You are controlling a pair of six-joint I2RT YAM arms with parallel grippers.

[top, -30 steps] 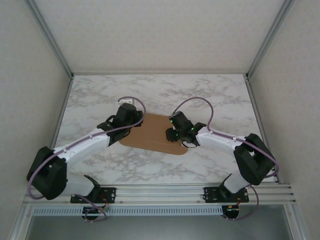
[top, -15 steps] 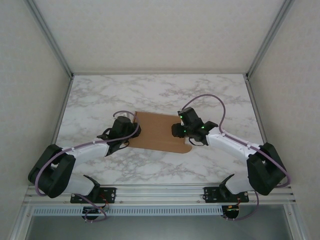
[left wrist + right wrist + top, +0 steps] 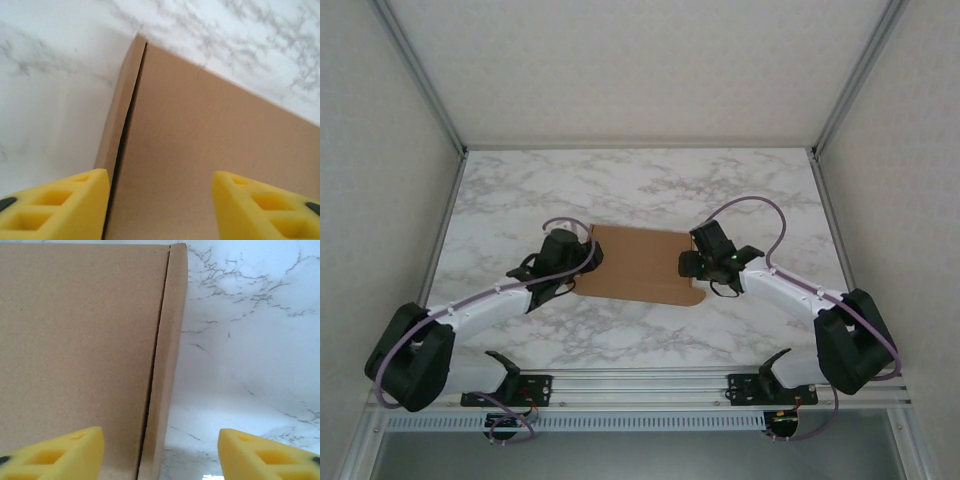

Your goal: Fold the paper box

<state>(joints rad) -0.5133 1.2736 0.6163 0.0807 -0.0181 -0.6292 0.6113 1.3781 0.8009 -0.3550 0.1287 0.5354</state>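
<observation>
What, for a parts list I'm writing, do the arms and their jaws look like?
Both the left arm and right arm have white links, bulky black joints and a looping purple cable. Green lights glow at the right wrist. The jaws are yellow wedges with rectangular cut-outs.

Light: I read bright, even, diffuse overhead.
Shadows: soft, along box (image 3: 210, 150) edges.
Focus: near fingers (image 3: 55, 200) slightly soft.

Top view looks down; wrist views closely share paper box (image 3: 635, 265).
</observation>
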